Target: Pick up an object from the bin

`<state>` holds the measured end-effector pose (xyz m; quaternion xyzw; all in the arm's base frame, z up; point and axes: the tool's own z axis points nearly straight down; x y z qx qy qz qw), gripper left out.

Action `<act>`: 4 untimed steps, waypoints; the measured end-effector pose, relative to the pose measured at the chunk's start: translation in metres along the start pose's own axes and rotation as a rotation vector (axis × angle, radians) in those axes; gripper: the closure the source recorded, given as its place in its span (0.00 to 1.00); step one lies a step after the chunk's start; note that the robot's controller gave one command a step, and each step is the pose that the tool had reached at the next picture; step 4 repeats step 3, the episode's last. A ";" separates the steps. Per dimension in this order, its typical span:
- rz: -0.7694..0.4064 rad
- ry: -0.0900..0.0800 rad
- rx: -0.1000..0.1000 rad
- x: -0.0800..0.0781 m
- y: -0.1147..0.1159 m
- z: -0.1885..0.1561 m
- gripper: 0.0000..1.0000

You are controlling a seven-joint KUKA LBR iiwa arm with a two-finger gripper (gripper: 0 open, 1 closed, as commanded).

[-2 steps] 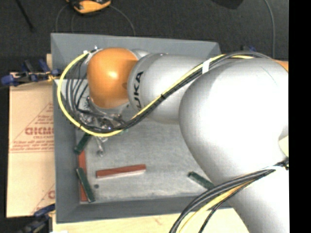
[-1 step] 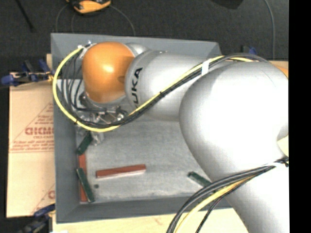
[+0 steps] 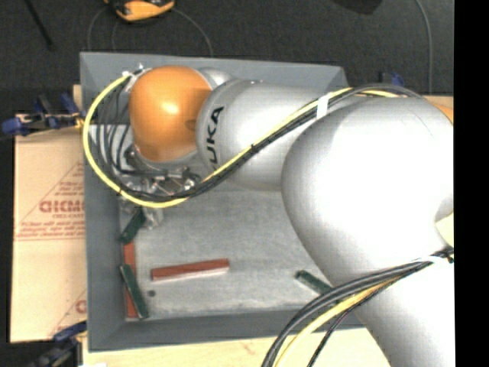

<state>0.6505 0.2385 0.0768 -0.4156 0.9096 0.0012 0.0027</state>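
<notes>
The silver arm [image 3: 328, 174] hides most of the grey bin [image 3: 103, 205]. Its orange wrist cover [image 3: 164, 113] sits above the gripper [image 3: 153, 203] at the bin's upper left, and I cannot tell whether the gripper is released or clenched. A reddish-brown bar [image 3: 189, 270] lies flat near the front wall. Just below the gripper, a short dark green stick [image 3: 131, 228] lies tilted by the left wall.

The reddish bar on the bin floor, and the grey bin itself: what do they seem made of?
The reddish-brown bar looks like painted wood or matte plastic: straight-edged, flat, no gloss; the look leaves it open. The bin looks like grey painted sheet metal: thin, smooth walls meeting in sharp folds, with a duller, paler floor.
</notes>
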 end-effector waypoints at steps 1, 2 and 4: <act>0.008 0.001 0.001 0.018 -0.023 -0.095 1.00; 0.009 0.001 0.000 0.018 -0.023 -0.095 1.00; 0.005 0.003 0.001 0.033 -0.035 -0.128 1.00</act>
